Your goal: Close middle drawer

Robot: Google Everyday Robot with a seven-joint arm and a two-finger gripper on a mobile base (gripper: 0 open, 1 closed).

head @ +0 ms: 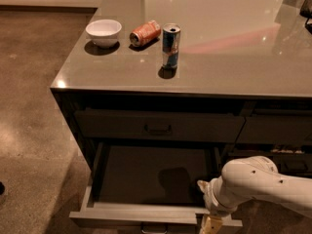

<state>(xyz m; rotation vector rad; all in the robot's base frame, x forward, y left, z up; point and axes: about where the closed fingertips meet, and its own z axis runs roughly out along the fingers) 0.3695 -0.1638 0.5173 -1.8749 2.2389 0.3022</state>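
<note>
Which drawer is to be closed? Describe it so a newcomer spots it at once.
Under the grey counter, in the wide column, the middle drawer sits below the shut top drawer. Unlike that one, it is pulled out, showing a dark inside, with the gripper at its front rim's right end.

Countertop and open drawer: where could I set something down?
The countertop is bare right of and behind the blue can. The floor of the middle drawer looks bare left of the tool, which sits at its front-right rim. Crowded: the left corner with bowl and orange can.
</note>
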